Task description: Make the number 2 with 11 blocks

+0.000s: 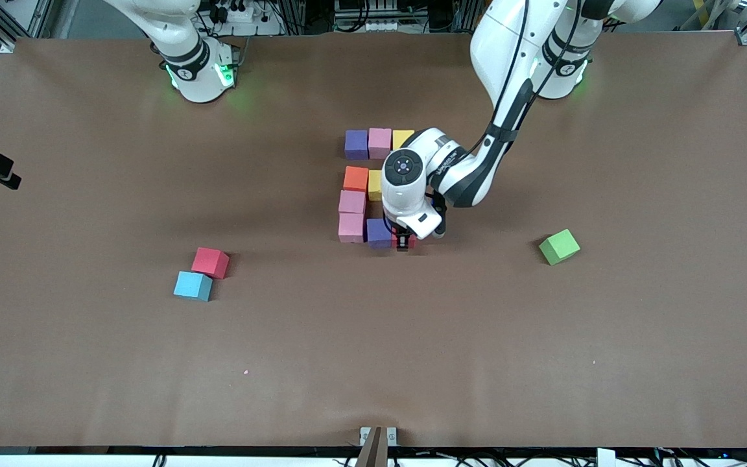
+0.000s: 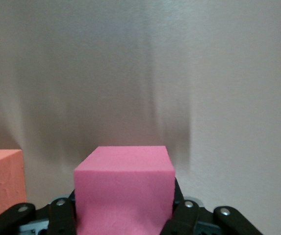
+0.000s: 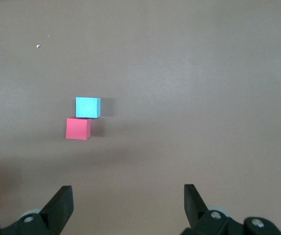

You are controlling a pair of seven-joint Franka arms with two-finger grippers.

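Bracketing a pink block [image 2: 124,188] on the table, the left pincer [image 1: 403,244] stands slightly parted, grip unclear.

Left arm stretched down, left pincer [image 1: 403,244] low with fingers slightly spread, right pincer [image 3: 128,205] waiting, fingers wide apart

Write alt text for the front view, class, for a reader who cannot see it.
The left gripper is down at the nearest row of a part-built figure of coloured blocks mid-table, around a pink cube beside a purple one. A red cube and a light blue cube touch toward the right arm's end; a green cube lies toward the left arm's.
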